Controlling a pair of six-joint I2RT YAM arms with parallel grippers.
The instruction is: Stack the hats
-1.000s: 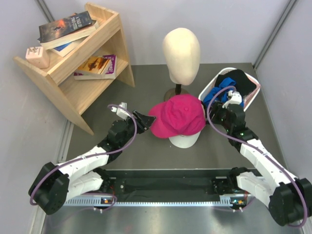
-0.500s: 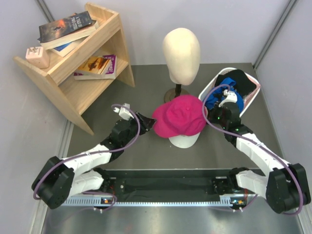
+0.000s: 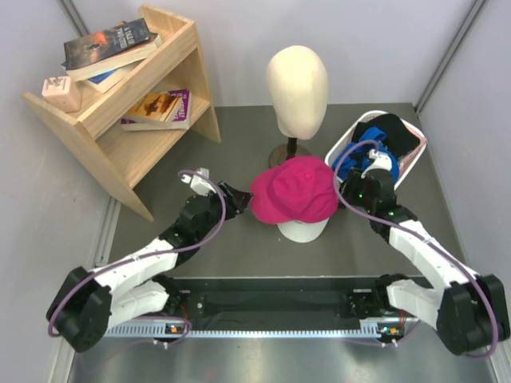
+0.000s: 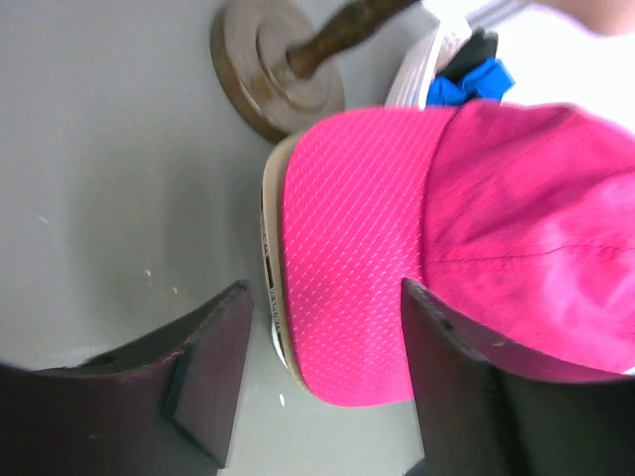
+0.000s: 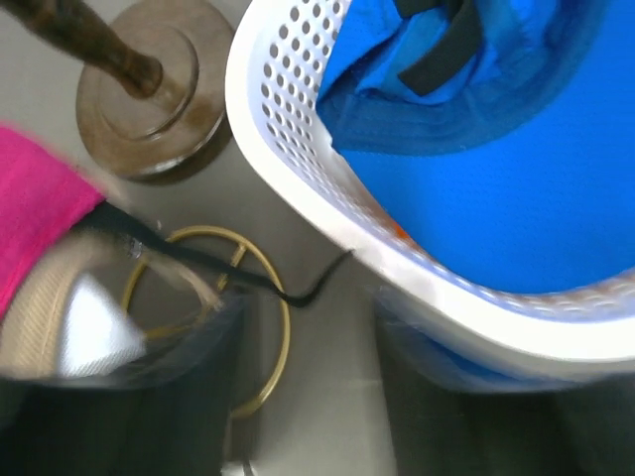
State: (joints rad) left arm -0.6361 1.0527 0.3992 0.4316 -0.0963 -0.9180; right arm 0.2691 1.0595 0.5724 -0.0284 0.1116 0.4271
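A magenta hat (image 3: 294,190) lies on top of a white hat (image 3: 302,231) at mid-table. In the left wrist view a tan brim edge (image 4: 270,248) shows under the magenta hat (image 4: 446,228). My left gripper (image 3: 238,196) is at the magenta brim's left end and stands open (image 4: 327,387), the brim tip reaching between its jaws. My right gripper (image 3: 358,167) hangs between the stack and the white basket (image 3: 342,144). It is open (image 5: 303,397), blurred, with the table and part of a gold wire ring showing between its jaws. A blue hat (image 5: 516,149) and a black hat (image 3: 395,132) lie in the basket.
The cream mannequin head (image 3: 297,88) stands behind the stack on a round brown base (image 5: 154,89). A gold wire ring (image 5: 268,327) lies on the table beside the basket rim (image 5: 298,149). A wooden shelf with books (image 3: 128,96) fills the back left.
The magenta hat has shifted slightly to the right on the stack. My right gripper has moved down a little. The left gripper has barely moved.
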